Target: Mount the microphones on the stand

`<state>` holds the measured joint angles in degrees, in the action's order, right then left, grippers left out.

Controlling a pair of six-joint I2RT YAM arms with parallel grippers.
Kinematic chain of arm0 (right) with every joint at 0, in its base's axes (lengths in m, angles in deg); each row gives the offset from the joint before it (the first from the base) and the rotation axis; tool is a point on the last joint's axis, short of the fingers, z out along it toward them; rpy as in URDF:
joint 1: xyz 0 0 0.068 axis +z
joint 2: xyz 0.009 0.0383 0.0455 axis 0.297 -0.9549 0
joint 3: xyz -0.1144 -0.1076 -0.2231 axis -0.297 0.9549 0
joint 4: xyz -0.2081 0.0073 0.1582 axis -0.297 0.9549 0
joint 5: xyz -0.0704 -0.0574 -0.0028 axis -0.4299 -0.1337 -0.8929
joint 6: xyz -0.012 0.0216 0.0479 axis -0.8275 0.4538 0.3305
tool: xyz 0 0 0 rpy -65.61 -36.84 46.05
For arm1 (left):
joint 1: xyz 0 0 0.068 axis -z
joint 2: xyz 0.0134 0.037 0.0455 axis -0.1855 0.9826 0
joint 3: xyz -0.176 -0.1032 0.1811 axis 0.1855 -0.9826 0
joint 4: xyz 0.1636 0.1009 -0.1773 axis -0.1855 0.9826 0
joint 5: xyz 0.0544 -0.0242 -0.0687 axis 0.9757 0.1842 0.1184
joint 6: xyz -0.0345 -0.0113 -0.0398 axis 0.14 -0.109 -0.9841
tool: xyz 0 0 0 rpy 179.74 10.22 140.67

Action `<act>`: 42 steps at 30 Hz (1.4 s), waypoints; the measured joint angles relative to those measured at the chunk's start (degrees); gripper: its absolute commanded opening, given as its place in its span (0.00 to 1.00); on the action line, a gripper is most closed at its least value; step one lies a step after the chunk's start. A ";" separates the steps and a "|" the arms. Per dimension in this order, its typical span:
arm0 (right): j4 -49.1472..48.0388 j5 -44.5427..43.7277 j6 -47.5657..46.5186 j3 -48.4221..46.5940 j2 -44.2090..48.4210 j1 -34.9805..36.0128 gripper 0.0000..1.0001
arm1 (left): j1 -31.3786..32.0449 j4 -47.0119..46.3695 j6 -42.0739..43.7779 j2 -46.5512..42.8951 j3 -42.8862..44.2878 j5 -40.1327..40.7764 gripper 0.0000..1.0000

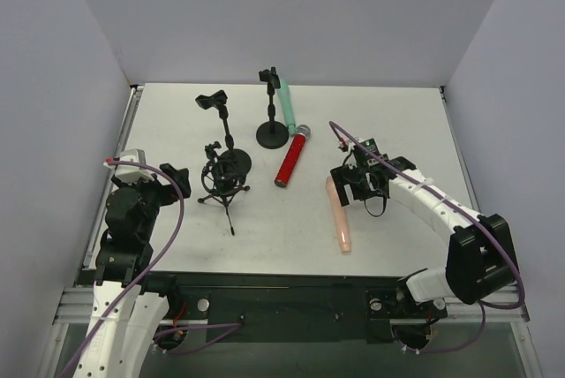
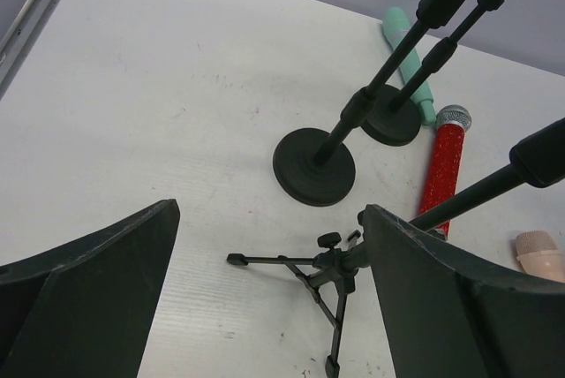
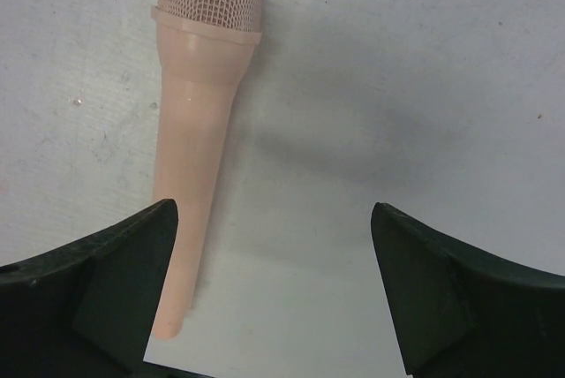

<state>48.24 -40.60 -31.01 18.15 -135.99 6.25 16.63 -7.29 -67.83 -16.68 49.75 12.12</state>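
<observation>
While no clip is filled, the table (image 1: 397, 131) bears three empty stands (image 1: 272, 135), grouped centre-left. Of the arms, left gripper (image 2: 265, 219): fingers wide, parked nearby; right gripper (image 3: 274, 219): fingers wide over peach-pink microphone (image 3: 199, 131), evidently for pickup. Flat beside stands: red microphone (image 1: 291, 159), mint microphone (image 1: 284, 100).

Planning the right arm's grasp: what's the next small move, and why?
Probably shift the right gripper sideways over the peach-pink microphone before lowering. Its jaws stand open with nothing held, and in the wrist view the microphone lies flat, off to one side of the gap rather than centred, so closing now would likely clip or miss it.
</observation>
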 measured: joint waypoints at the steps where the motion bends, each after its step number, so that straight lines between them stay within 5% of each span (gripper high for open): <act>1: -0.76 -0.37 1.14 0.00 -0.90 0.28 0.81 | 0.00 -0.13 0.00 -0.02 0.00 -0.02 0.97; 19: -5.62 -2.40 7.45 -0.28 -12.09 6.40 0.62 | -0.09 -0.24 0.07 -0.07 0.00 -0.22 0.97; 35: -3.85 -1.70 7.72 -5.49 -19.10 6.47 0.59 | -0.09 -0.61 0.07 -0.09 0.00 -0.42 0.97; 42: -2.86 -0.07 7.74 -5.86 -20.06 6.14 0.38 | -0.11 -0.61 0.07 -0.20 0.00 -0.44 0.97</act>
<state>45.38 -40.67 -23.27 12.30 -156.05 12.39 16.52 -7.91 -67.76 -16.88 49.75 11.68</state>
